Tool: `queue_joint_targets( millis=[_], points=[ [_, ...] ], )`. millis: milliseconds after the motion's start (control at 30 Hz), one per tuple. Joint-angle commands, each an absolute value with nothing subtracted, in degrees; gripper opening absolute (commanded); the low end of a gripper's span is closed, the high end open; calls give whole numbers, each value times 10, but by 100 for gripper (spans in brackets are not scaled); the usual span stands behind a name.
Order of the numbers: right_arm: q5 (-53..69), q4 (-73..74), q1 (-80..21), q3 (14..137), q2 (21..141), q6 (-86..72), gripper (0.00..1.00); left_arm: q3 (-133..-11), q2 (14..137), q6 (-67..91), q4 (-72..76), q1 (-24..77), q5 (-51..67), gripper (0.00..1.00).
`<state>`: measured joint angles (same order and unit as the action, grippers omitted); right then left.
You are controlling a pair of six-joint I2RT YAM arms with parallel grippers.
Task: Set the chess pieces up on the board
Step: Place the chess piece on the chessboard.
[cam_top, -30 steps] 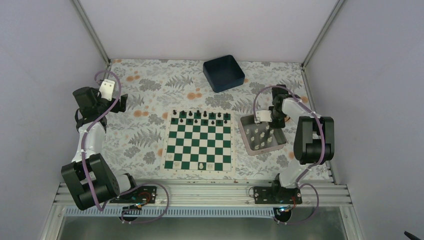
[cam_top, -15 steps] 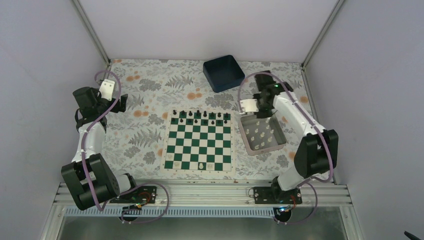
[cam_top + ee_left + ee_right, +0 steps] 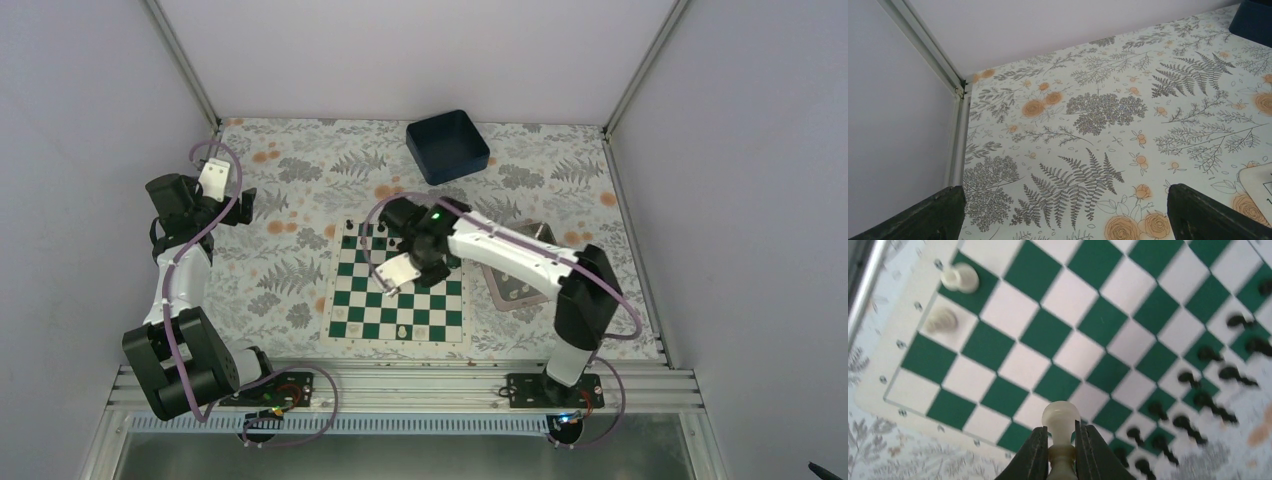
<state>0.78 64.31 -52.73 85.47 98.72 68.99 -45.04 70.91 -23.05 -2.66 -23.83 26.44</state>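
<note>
Table (image 3: pixel 300 160) with fern cloth. Board (image 3: pixel 380 310) sits at its middle, green and white squares. Bin (image 3: pixel 447 146) is beyond the board's far edge. Tray (image 3: pixel 515 292) is just right of the board, mostly hidden under my right arm; I can't count what's in it. My left gripper (image 3: pixel 1066 192) is well left of the board, fingers spread wide, nothing between them, only cloth below. My right gripper (image 3: pixel 1060 434) hovers over the board, in the top view above its far half, clenched on a white pawn (image 3: pixel 1060 415). The fingers pinch the stem just under the round head, pawn upright in line with the fingers, base in view beyond the fingertips. I can't tell which square it is over. Black pieces (image 3: pixel 1198 355) fill the board's far row. Three white pieces (image 3: pixel 960 277) stand on the board's near row, two side by side and not touching, one further left. Most of the white side is still unset. Handling, my guess: the pawn is light, hard plastic, smooth and round, so it can twist or slip in the pads, and the narrow base tips easily. Best hold is the stem below the head, squeeze firm, lower straight to its square, let go only once the base sits flat.
</note>
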Motion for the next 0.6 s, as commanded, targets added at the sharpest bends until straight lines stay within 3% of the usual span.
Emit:
queue_joint_targets(
  millis=[0,200,567],
  points=[
    [30,658,-598,886,1035,651,12,-452,702,-227,-28,-239,281,100],
    [35,651,-683,889,1078,638,13,-452,700,-227,-29,-239,284,100],
    [44,638,-721,896,1130,636,13,-449,695,-226,-26,-239,282,100]
  ],
)
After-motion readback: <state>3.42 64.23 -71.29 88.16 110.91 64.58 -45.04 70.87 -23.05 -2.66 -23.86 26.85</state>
